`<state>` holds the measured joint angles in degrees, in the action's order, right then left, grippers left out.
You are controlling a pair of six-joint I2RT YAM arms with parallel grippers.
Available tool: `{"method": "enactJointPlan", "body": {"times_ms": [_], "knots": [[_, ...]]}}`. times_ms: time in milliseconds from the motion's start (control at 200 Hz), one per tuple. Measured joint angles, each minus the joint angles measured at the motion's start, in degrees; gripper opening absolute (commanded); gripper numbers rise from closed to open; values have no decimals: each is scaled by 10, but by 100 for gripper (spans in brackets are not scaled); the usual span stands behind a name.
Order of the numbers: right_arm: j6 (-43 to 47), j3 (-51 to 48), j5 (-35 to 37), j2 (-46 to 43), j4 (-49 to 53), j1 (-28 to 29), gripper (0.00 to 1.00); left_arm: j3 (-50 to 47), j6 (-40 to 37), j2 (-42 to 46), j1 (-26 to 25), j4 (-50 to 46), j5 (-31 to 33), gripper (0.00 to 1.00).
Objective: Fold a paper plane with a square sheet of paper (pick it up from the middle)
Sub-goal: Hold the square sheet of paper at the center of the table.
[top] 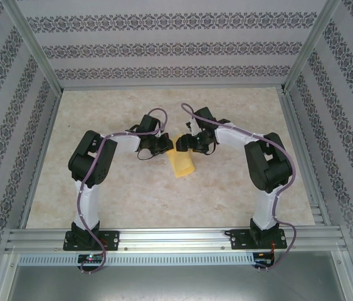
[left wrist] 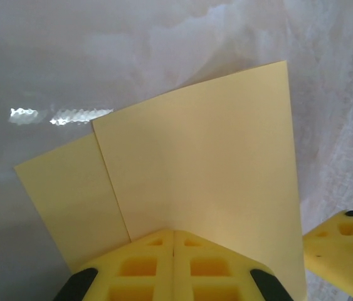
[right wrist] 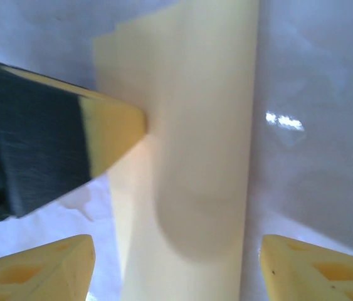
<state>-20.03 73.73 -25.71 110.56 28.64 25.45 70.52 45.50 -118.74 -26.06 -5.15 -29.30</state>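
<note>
Left claw (left wrist: 173, 241) tight on paper (left wrist: 207, 163), right claw (right wrist: 177, 254) wide

The square sheet of paper (top: 182, 164), plain yellow-orange, sits near the middle of the desk (top: 132, 194), doubled over on itself into a narrow oblong that runs slightly aslant. From the left wrist, the top layer lies skewed over the lower one, leaving a wedge of the under layer showing along its left side. The surface is smooth and gently bowed.
</note>
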Motion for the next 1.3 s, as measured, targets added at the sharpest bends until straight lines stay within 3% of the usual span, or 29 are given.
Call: {"method": "enactJointPlan", "body": {"times_ms": [290, 545, 904, 1299], "knots": [[-9, 6, -39, 20, 3, -17, 62, 4, -9, 0, 0, -10, 0, 0], [-5, 16, -59, 56, 17, -18, 51, 8, -18, 0, 0, -23, 1, 0], [-5, 17, -74, 60, 16, -23, 51, 8, -41, 19, 0, -68, 22, 0], [-9, 11, -70, 61, 5, -23, 42, 11, -50, 20, 0, -85, 33, 0]]}}
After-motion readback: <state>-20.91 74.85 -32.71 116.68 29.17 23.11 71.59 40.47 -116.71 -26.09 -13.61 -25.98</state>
